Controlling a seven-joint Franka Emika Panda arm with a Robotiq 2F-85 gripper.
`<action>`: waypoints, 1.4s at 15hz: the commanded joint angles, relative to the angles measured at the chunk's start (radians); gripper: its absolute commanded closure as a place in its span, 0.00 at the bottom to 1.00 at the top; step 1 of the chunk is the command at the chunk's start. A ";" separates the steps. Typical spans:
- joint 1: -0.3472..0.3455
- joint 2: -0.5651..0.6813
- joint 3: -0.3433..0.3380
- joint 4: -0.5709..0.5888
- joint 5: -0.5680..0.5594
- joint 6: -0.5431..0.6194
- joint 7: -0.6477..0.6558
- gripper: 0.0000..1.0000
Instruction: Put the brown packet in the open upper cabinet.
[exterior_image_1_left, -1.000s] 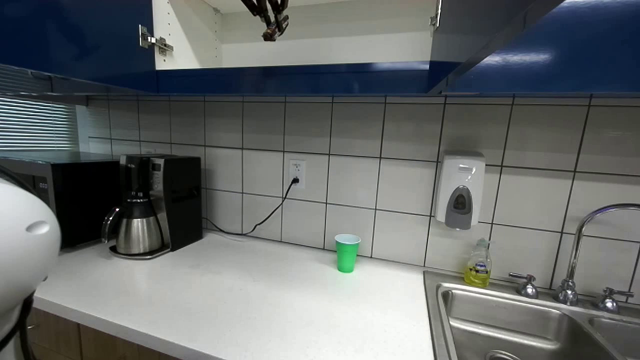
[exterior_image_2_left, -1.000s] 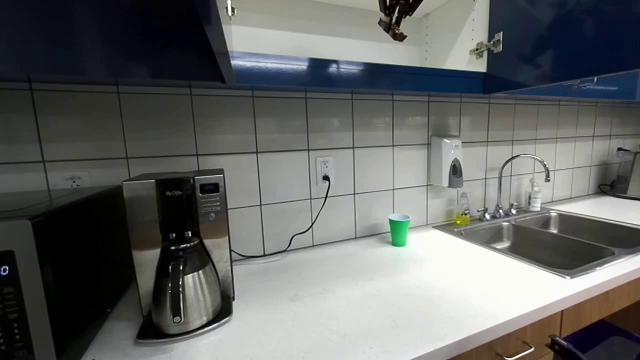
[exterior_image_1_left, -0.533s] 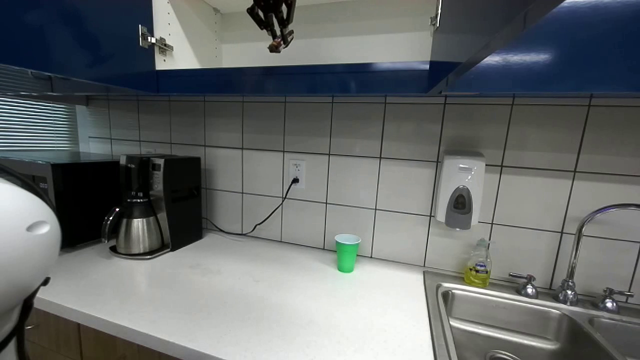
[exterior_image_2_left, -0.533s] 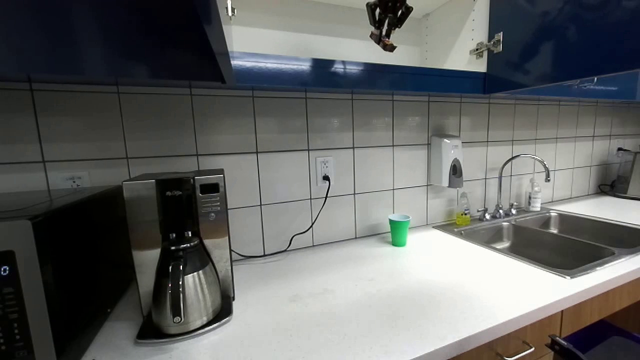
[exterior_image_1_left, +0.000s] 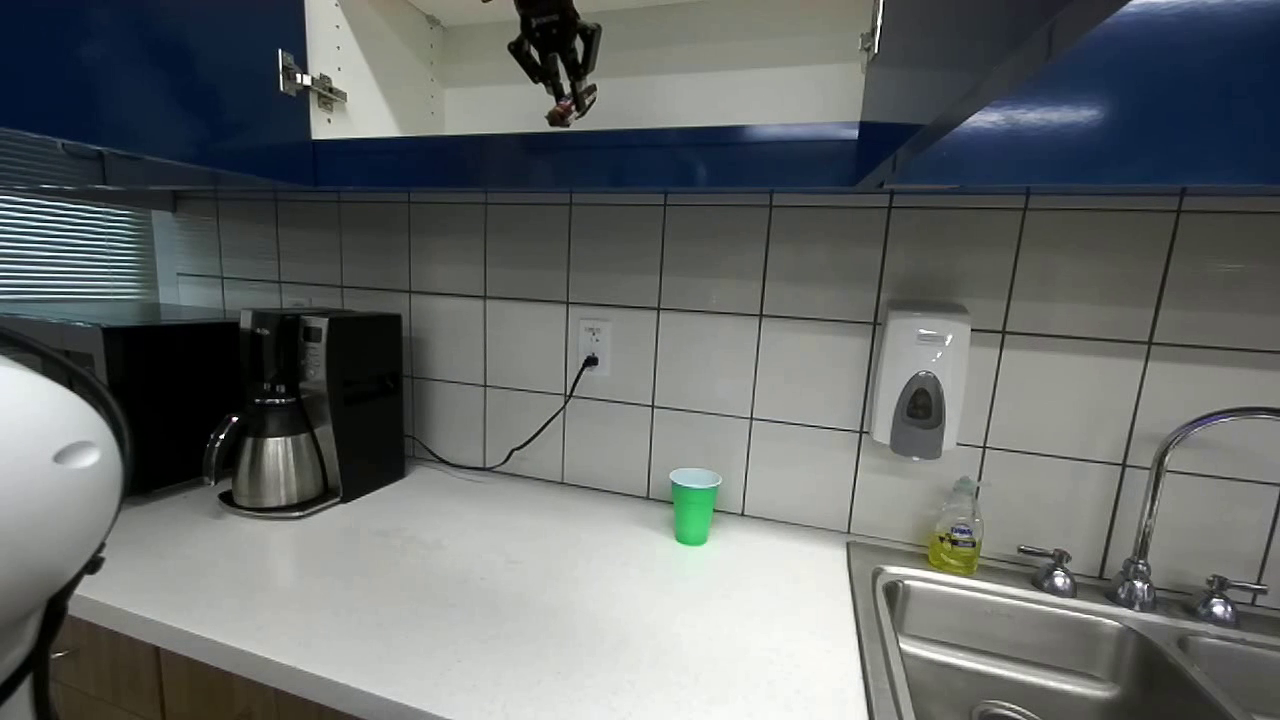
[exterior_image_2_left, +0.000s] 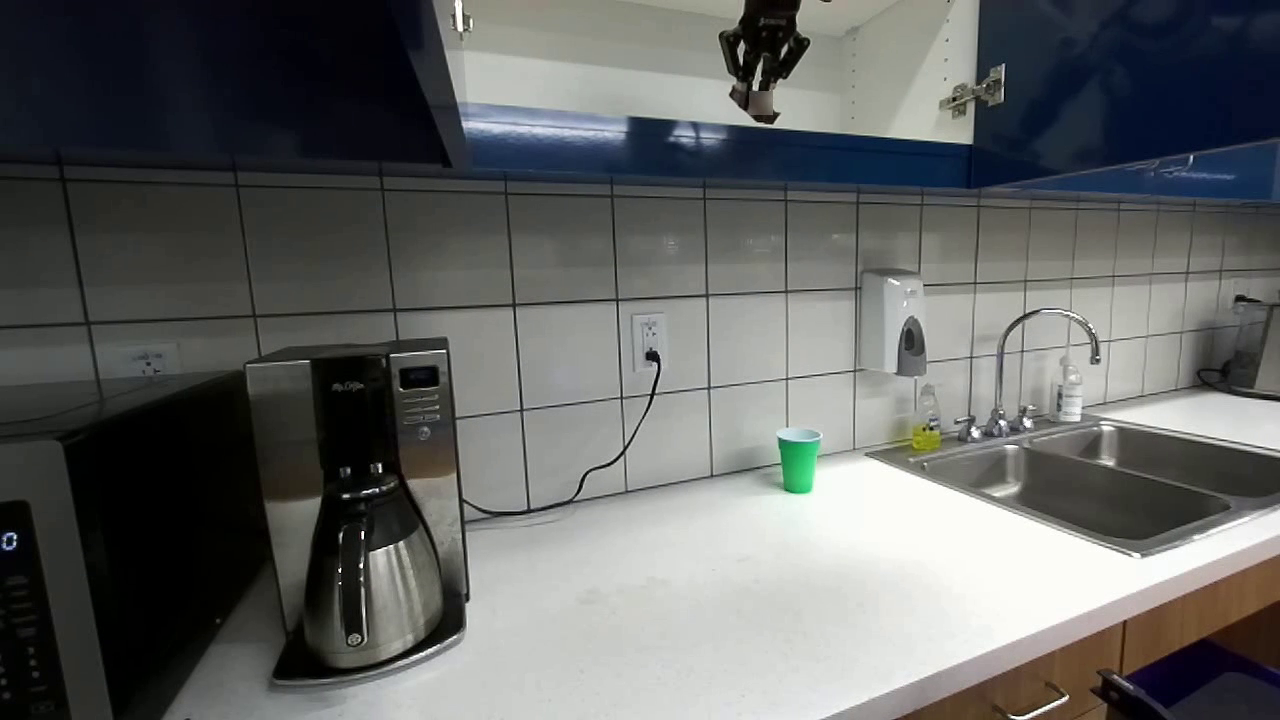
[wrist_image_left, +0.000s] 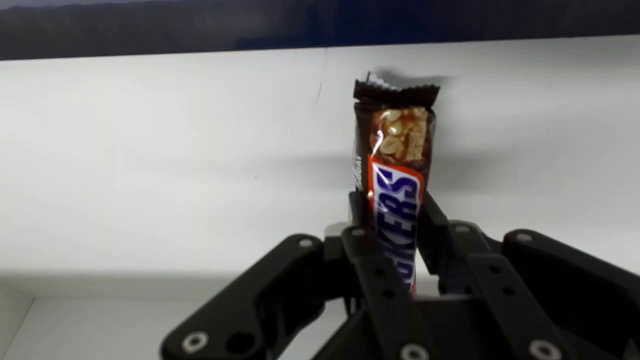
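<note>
The brown packet, a slim dark wrapper with a red-edged logo, stands out in the wrist view (wrist_image_left: 395, 135). My gripper (wrist_image_left: 392, 212) is shut on it, a finger on each side; its lower end is hidden behind the fingers. In both exterior views the gripper (exterior_image_1_left: 570, 92) (exterior_image_2_left: 757, 85) hangs down at the opening of the open upper cabinet (exterior_image_1_left: 720, 90) (exterior_image_2_left: 600, 70), with the packet (exterior_image_1_left: 562, 111) at its tips. In the wrist view the packet is over the white cabinet floor (wrist_image_left: 150, 150), casting a shadow on it. I cannot tell whether it touches the floor.
A blue front edge (wrist_image_left: 300, 25) runs along the cabinet floor. Open blue doors (exterior_image_1_left: 150, 80) (exterior_image_2_left: 1120, 80) flank the opening. Below stand a green cup (exterior_image_1_left: 694, 508), a coffee maker (exterior_image_2_left: 360, 500), a microwave (exterior_image_2_left: 150, 540), a soap dispenser (exterior_image_1_left: 920, 380) and a sink (exterior_image_1_left: 1000, 640).
My gripper has moved down with the packet, from the upper part of the cabinet opening to near its bottom edge. It has shifted slightly sideways in both exterior views.
</note>
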 joint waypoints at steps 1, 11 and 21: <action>0.007 0.057 0.001 0.094 -0.028 -0.055 0.033 0.94; 0.007 0.143 -0.004 0.194 -0.024 -0.087 0.063 0.94; 0.002 0.174 -0.019 0.237 -0.013 -0.112 0.088 0.09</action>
